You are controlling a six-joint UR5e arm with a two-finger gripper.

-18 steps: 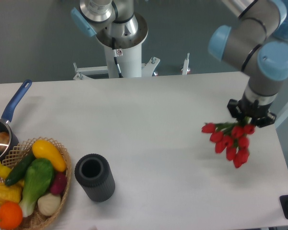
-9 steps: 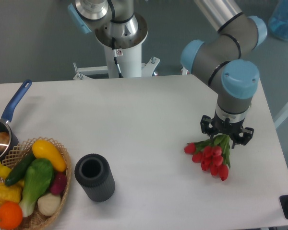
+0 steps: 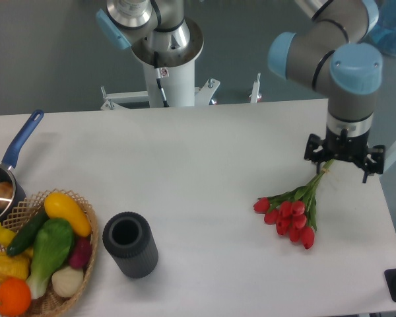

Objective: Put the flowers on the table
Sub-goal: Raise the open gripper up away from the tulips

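The flowers (image 3: 288, 215), a bunch of red tulip buds on green stems, lie flat on the white table (image 3: 204, 172) at its right side, buds toward the front. Their stems run up and to the right, and the stem ends reach just under my gripper (image 3: 344, 160). The gripper hangs over the stem ends near the table's right edge, up and to the right of the buds. It appears open and grips nothing; the wrist above hides its fingertips.
A dark ribbed cylinder cup (image 3: 130, 244) stands at the front left of centre. A wicker basket (image 3: 86, 264) of vegetables sits at the front left corner, with a blue-handled pan (image 3: 13, 158) behind it. The robot base (image 3: 168, 59) is at the back.
The flowers were carried left and down to the table and now rest there. The gripper has let go and drawn back up and to the right, uncovering the stems.
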